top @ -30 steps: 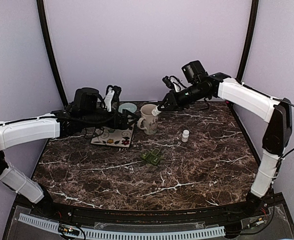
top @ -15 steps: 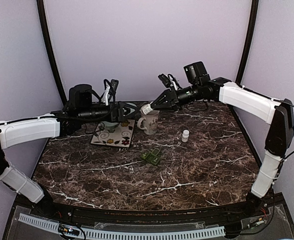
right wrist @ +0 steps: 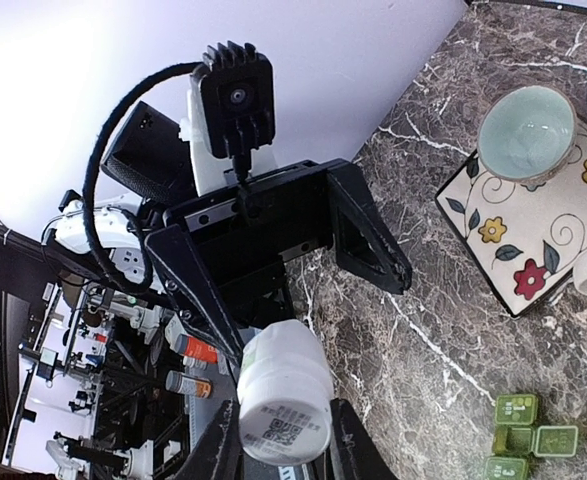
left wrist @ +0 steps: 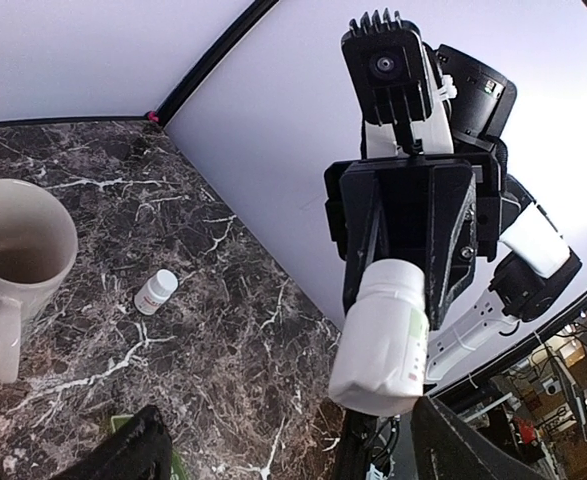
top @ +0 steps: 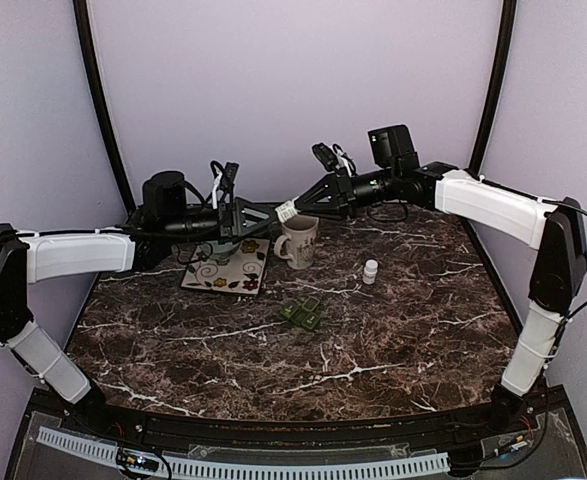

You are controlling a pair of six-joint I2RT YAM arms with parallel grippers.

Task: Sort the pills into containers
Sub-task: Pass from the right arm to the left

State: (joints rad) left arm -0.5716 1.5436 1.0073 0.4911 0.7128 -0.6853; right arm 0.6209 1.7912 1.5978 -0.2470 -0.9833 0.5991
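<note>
Top external shows right pincer (top: 295, 208) gripping white bottle (top: 286, 212)

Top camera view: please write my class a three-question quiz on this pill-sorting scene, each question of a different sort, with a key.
1. True or false: the right tool grips a white bottle.
2. The small bottle on the table is:
A. upright, apart from the mug
B. inside the mug
C. lying on its side against the mug
3. Fill in: the left tool, facing the held bottle, is ____ (open or shut).

Key: 1 true; 2 A; 3 open.
</note>
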